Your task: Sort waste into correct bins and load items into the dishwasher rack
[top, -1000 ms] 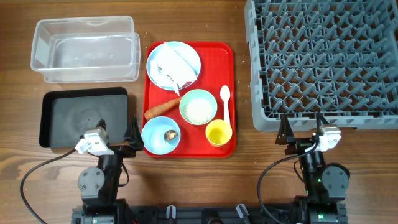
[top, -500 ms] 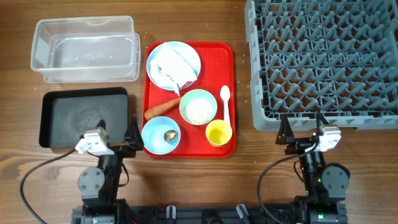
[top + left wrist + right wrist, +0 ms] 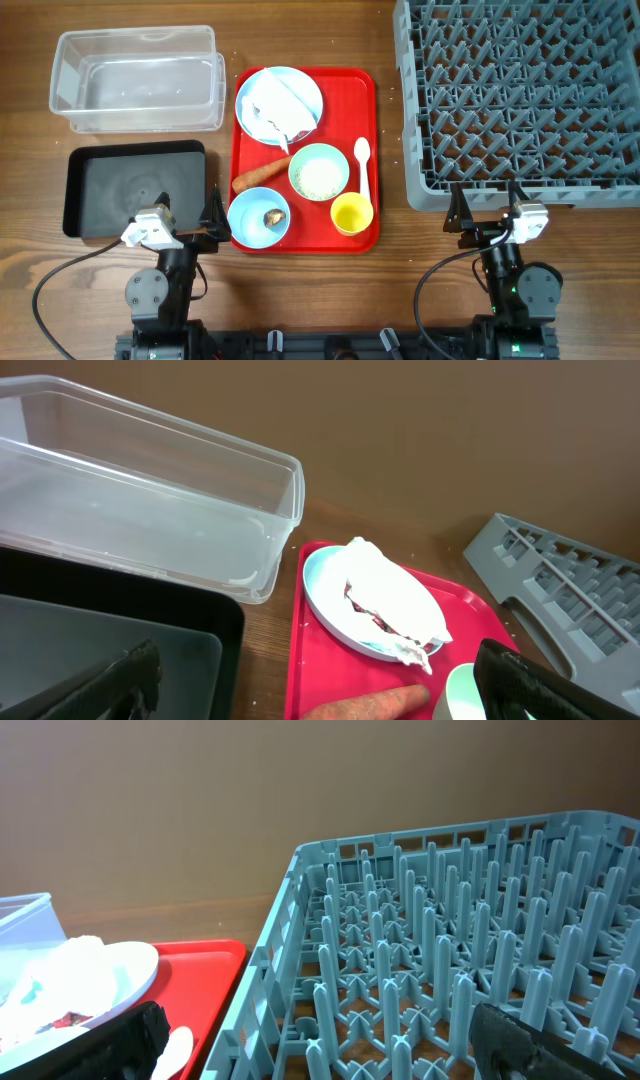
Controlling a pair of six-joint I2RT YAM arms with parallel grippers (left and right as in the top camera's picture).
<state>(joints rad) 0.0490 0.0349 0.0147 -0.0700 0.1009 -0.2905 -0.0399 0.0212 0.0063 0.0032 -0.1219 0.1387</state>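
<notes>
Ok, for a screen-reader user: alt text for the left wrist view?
A crumpled white paper napkin lies on a light blue round plate on a flat red tray, beside a clear plastic rectangular tub and shallow black tray. Left gripper open.

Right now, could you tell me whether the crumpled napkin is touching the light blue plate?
Touching. The left wrist view shows the crumpled napkin lying directly on the light blue plate, covering its middle.

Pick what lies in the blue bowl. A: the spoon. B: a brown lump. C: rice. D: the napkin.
B: the overhead view shows a brown lump in the blue bowl, while the rice fills the green bowl.
</notes>
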